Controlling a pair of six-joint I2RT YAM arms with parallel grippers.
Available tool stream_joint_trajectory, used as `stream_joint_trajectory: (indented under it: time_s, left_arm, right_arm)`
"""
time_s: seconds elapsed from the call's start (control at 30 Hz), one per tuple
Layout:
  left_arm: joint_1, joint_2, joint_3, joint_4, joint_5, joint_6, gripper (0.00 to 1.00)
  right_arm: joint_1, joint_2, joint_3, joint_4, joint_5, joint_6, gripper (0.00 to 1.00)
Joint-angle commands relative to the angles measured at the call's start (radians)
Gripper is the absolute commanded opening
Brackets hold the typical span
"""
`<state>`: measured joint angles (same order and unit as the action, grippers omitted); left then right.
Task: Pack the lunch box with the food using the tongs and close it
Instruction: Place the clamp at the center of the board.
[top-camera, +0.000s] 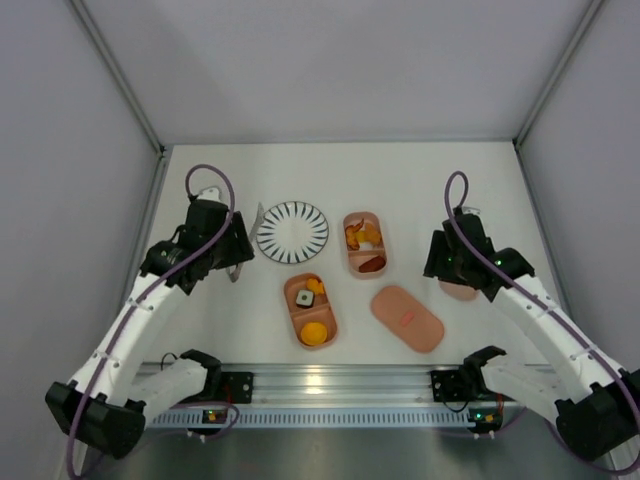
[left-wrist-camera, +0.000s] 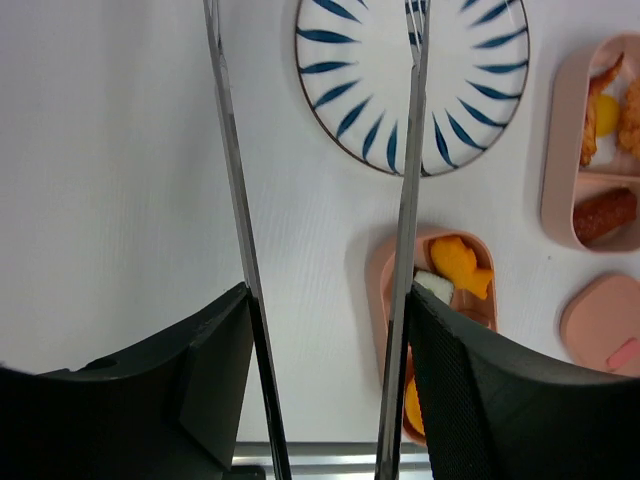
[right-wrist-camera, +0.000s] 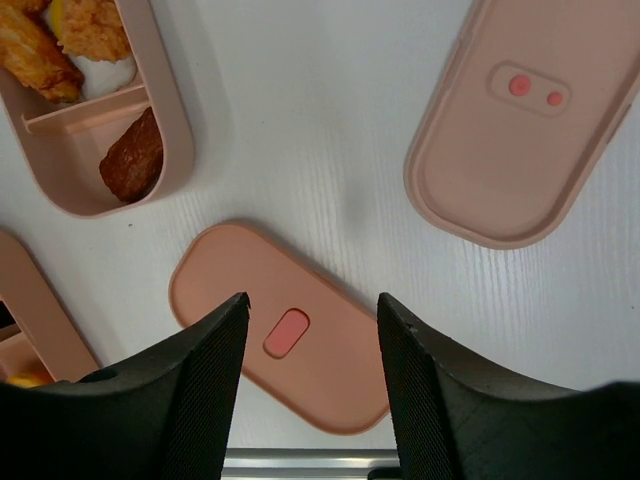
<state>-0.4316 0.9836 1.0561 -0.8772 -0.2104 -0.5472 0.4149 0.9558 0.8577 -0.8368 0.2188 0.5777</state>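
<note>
- Left gripper (left-wrist-camera: 330, 290) grasps the tongs (left-wrist-camera: 230, 150), tong arms sprung apart, centre-left of the top view.
- Right gripper (right-wrist-camera: 312, 300) is spread with nothing held, hovering over the red-mark lid (top-camera: 400, 312), lower right.
- Plate (top-camera: 292, 231) looks bare; food (left-wrist-camera: 460, 265) sits in the near tray (top-camera: 287, 310) and far tray (top-camera: 346, 245), mid-frame.
- Likely left: stack trays, fit lids; spotted lid (right-wrist-camera: 500, 150) is off.
</note>
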Motion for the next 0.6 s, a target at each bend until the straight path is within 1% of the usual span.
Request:
stream_joint_trajectory:
  time_s: [0.0, 0.03, 0.07, 0.1, 0.17, 0.33, 0.47, 0.53, 0.57]
  left_arm:
    - [0.132, 0.041, 0.002, 0.133, 0.081, 0.004, 0.65]
    - [0.163, 0.068, -0.001, 0.151, 0.094, -0.003, 0.64]
    - [0.218, 0.085, -0.005, 0.188, 0.106, -0.01, 0.64]
    - [0.24, 0.099, -0.014, 0.208, 0.132, -0.023, 0.63]
    - [0.283, 0.154, -0.019, 0.254, 0.138, -0.039, 0.62]
    - [0.343, 0.269, -0.03, 0.325, 0.137, -0.063, 0.61]
    - [0.381, 0.331, -0.07, 0.371, 0.111, -0.066, 0.64]
    - [0.416, 0.366, -0.091, 0.403, 0.155, -0.066, 0.64]
    - [0.459, 0.375, -0.111, 0.414, 0.173, -0.066, 0.63]
  right_arm:
    - [-0.01, 0.023, 0.012, 0.094, -0.047, -0.05, 0.54]
    - [-0.01, 0.029, 0.014, 0.099, -0.055, -0.059, 0.54]
    - [-0.01, 0.037, 0.015, 0.107, -0.073, -0.073, 0.54]
    - [-0.01, 0.047, 0.017, 0.113, -0.079, -0.081, 0.54]
    - [-0.011, 0.054, 0.014, 0.128, -0.093, -0.098, 0.54]
    - [-0.01, 0.07, 0.004, 0.145, -0.107, -0.125, 0.54]
    - [-0.011, 0.072, -0.017, 0.154, -0.104, -0.145, 0.55]
    - [-0.011, 0.069, -0.025, 0.159, -0.111, -0.148, 0.55]
    - [-0.011, 0.063, -0.031, 0.16, -0.116, -0.148, 0.55]
